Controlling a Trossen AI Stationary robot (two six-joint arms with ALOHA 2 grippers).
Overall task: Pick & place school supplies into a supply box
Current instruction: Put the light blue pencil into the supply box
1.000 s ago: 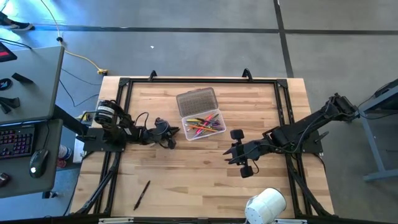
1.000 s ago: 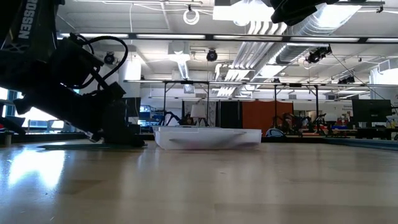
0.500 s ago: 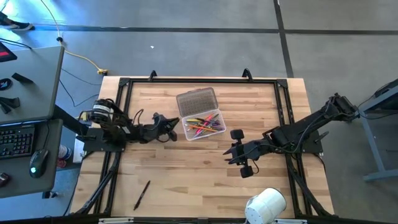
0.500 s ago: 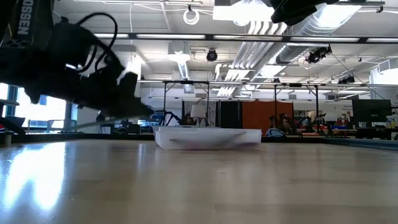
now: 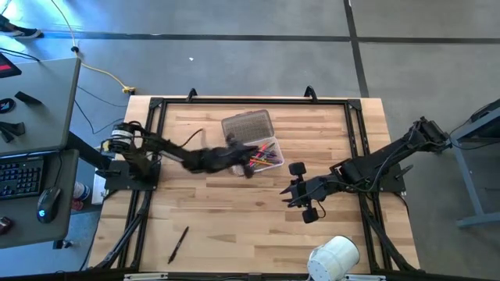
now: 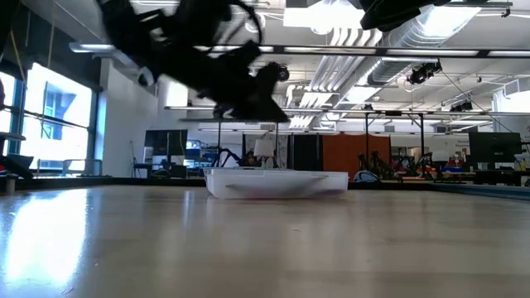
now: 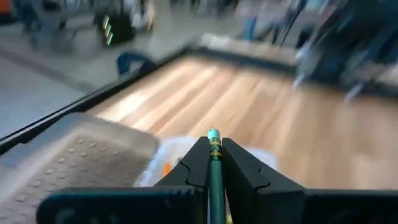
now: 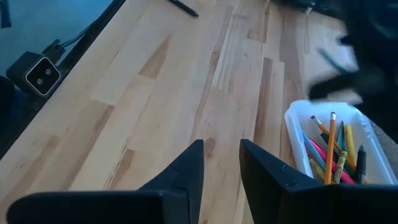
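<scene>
My left gripper [image 5: 242, 161] hovers over the near left corner of the supply box [image 5: 271, 165], shut on a green pencil [image 7: 215, 163]. It shows raised above the box [image 6: 277, 183] in the low view [image 6: 252, 95]. The clear box sits mid-table with its ribbed lid [image 5: 247, 126] folded open toward the far edge. Coloured pens and pencils [image 8: 333, 152] lie inside. A black pen [image 5: 179, 243] lies flat near the table's near left corner. My right gripper [image 5: 293, 191] waits open, right of the box and nearer than it. My left gripper pinches the green pencil between its two fingers [image 7: 196, 162]. The pencil runs along the fingers, and its eraser end [image 7: 213, 134] sticks out just past their tips. It is lifted clear of the table, above the box; the rest of the shaft is in view between the fingers.
A fat white roll [image 5: 334, 257] stands at the table's near right edge. A black frame [image 5: 250, 101] runs along the table's sides. Bare wood [image 5: 234, 218] spreads between the box and the near edge. A desk with a keyboard [image 5: 19, 176] stands left of the table.
My left gripper has risen from the table surface left of the box and swung right and up, carrying the green pencil, until it hangs over the box's near left corner. The right arm has kept still.
</scene>
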